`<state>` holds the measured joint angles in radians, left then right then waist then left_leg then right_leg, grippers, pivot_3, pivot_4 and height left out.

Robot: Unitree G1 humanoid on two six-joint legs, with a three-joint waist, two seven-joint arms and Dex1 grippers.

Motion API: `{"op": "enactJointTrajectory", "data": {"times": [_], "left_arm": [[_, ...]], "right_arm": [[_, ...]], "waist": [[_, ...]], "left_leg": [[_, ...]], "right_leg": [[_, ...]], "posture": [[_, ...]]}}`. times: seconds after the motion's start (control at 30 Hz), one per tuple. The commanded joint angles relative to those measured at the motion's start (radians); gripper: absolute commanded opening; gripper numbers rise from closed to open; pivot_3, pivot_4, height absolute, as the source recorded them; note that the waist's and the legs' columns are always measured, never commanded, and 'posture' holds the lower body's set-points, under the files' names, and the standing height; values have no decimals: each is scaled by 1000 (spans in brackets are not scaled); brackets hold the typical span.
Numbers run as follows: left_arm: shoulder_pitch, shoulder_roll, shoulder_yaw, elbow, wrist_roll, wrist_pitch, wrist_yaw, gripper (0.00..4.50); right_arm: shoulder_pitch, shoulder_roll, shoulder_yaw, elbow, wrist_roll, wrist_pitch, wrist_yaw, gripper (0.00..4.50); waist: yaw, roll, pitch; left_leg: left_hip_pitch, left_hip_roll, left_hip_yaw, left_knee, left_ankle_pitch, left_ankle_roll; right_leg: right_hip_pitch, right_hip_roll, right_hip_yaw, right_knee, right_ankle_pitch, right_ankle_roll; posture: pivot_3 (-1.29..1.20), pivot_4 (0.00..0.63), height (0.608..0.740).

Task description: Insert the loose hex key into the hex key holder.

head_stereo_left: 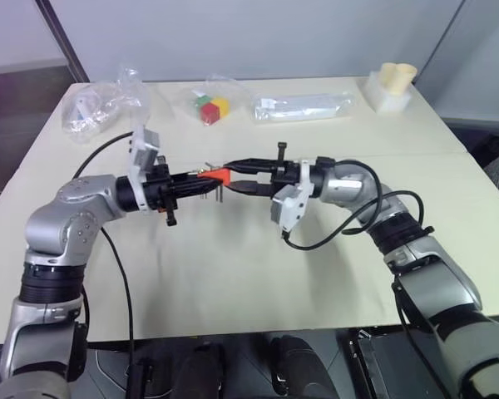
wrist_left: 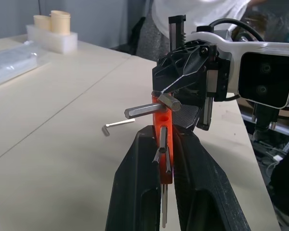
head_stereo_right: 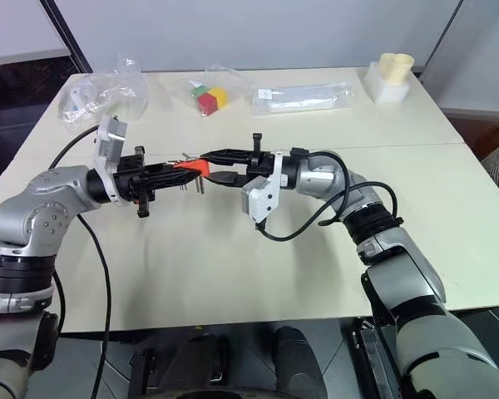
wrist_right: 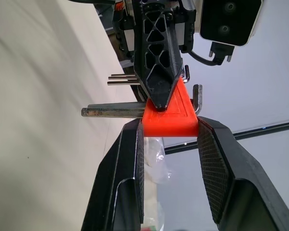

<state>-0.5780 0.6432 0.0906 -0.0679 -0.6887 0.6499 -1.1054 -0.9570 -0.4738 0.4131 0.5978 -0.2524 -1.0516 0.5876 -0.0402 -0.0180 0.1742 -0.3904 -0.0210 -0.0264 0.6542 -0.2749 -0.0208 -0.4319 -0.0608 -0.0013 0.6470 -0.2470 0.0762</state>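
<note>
The holder is hanging over the middle of the tabletop, well in from every edge, with bare surface lying open on the near side and bags and cubes sitting far back. Left fingers and right fingers are both clamping it, its long axis running level, left to right. The loose key is lying flat on the tabletop, apart from the holder.

A small orange-red plastic hex key holder carries dark grey metal keys; black-fingered claws; cream desk; red, green and yellow cubes.
</note>
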Motion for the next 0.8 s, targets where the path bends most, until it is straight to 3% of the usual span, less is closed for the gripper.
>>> {"op": "enactJointTrajectory", "data": {"times": [0.03, 0.43, 0.67, 0.8], "left_arm": [[-28, 1, 27, 1, 2, -9, 32, 59], [-29, 0, 16, -8, 12, -13, 25, 59], [-34, 0, 12, -8, 15, -12, 24, 0], [-39, -2, 13, -12, 10, -7, 27, 0]], "right_arm": [[2, 1, -5, -53, 1, -18, 11, 993], [9, -8, -3, -47, 13, 14, 65, 993], [7, -7, -8, -45, 0, 18, 70, 4472], [8, -6, -9, -48, -4, 23, 73, 4472]], "waist": [[0, 0, 0], [0, 0, 0], [0, 0, 0], [0, 0, 0]], "left_leg": [[0, 0, 0, 0, 0, 0], [0, 0, 0, 0, 0, 0], [0, 0, 0, 0, 0, 0], [0, 0, 0, 0, 0, 0]], "right_leg": [[0, 0, 0, 0, 0, 0], [0, 0, 0, 0, 0, 0], [0, 0, 0, 0, 0, 0], [0, 0, 0, 0, 0, 0]], "posture": [[0, 150, 740], [0, 150, 740], [0, 150, 740], [0, 150, 740]]}}
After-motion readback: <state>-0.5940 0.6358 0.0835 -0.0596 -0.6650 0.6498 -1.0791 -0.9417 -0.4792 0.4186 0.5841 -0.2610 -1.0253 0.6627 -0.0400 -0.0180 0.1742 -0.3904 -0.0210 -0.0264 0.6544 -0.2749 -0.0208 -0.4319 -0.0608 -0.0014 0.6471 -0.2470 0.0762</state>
